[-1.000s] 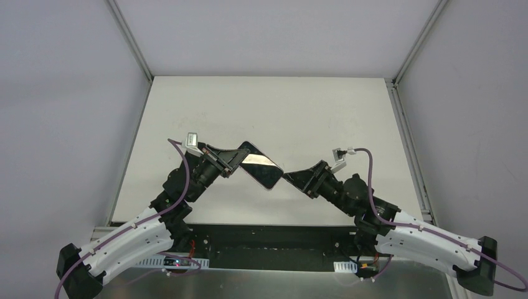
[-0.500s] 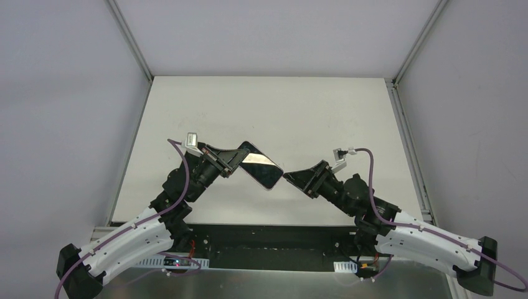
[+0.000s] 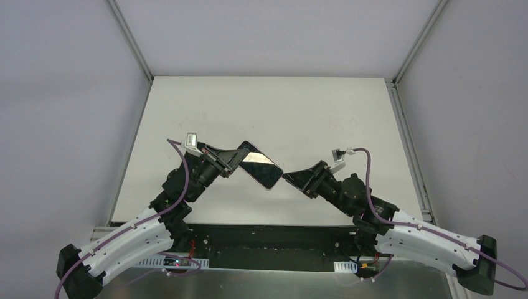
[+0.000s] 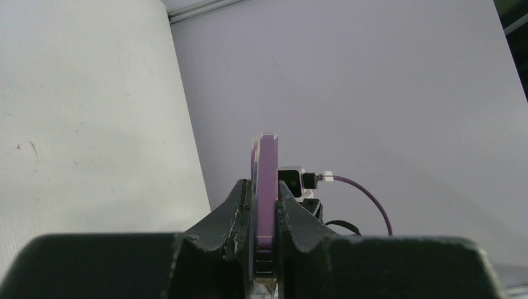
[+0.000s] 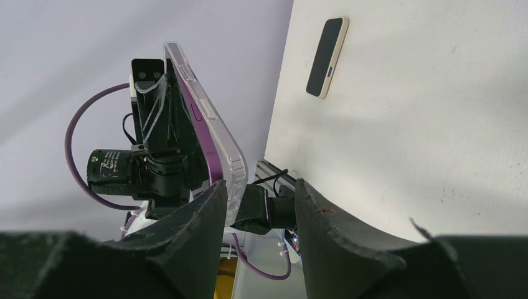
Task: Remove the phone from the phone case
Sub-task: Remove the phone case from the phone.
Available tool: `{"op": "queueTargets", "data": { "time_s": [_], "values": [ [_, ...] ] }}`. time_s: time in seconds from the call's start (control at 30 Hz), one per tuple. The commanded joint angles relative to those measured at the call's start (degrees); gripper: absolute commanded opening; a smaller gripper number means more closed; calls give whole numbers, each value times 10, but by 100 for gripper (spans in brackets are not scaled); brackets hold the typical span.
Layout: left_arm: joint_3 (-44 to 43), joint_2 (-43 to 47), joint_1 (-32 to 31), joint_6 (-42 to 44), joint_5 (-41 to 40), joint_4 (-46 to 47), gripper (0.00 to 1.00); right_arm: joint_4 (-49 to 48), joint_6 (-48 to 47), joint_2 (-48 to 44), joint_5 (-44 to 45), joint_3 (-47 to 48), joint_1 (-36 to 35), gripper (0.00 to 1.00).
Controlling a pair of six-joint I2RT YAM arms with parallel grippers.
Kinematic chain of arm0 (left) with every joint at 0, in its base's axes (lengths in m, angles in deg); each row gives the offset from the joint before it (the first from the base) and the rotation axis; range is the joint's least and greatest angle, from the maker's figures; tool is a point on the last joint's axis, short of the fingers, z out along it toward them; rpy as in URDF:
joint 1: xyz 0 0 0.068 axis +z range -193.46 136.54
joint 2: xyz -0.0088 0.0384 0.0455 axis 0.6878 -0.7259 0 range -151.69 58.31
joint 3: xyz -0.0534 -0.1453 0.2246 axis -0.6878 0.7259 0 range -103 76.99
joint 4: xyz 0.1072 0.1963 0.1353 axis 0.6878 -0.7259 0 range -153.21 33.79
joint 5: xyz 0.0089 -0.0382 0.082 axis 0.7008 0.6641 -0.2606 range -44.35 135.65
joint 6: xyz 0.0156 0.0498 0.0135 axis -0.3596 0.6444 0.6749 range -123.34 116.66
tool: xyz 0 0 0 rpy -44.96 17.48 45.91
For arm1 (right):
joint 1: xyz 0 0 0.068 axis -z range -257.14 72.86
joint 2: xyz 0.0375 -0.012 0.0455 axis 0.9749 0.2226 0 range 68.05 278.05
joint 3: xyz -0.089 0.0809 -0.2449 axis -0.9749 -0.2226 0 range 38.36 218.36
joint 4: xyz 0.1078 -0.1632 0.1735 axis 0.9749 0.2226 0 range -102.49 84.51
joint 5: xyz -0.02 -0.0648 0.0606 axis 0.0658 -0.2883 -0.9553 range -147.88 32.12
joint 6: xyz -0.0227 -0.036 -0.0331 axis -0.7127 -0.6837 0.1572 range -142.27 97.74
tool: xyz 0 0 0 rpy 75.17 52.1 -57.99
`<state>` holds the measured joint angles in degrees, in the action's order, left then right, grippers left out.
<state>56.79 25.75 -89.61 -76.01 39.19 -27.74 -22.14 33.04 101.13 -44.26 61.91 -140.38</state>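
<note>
My left gripper [image 3: 238,159] is shut on the phone in its case [image 3: 260,165] and holds it above the table, tilted. In the left wrist view the purple phone edge [image 4: 266,180] stands upright, pinched between my fingers [image 4: 240,205]. In the right wrist view the phone shows purple inside a clear case [image 5: 208,134]. My right gripper [image 3: 287,177] is open at the phone's lower right corner. In its own view the case corner sits against the inner side of its left finger [image 5: 208,212], and the gap between the fingers is otherwise empty.
The white table [image 3: 280,112] lies between grey walls with metal rails along its edges. A small dark phone-shaped thing with a cream rim [image 5: 327,56] lies on the white surface in the right wrist view; it does not show from above.
My right gripper has closed partway at the phone's corner. The left gripper and the phone have not moved.
</note>
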Motion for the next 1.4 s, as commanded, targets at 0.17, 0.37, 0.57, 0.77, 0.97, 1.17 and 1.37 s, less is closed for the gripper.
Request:
{"op": "queueTargets", "data": {
  "time_s": [0.17,0.37,0.57,0.77,0.97,1.17,1.37],
  "values": [
    [-30,-1,-7,-17,17,68,0,-25,9,18,5,18,1,47],
    [-40,-17,-15,-19,18,68,0,-62,35,40,21,4,3,47],
    [-56,-44,-23,-22,12,74,0,-155,40,52,28,-22,5,47],
    [-85,-99,-23,-50,2,97,0,-283,64,56,-29,-52,50,47],
    [-110,-176,-32,-85,17,162,0,-393,90,77,-108,-60,86,45],
    [-130,-210,-45,-85,16,181,0,-387,88,89,-125,-39,87,40],
    [-130,-226,-50,-79,11,185,0,-370,92,94,-130,-25,88,34]
  ]
}}
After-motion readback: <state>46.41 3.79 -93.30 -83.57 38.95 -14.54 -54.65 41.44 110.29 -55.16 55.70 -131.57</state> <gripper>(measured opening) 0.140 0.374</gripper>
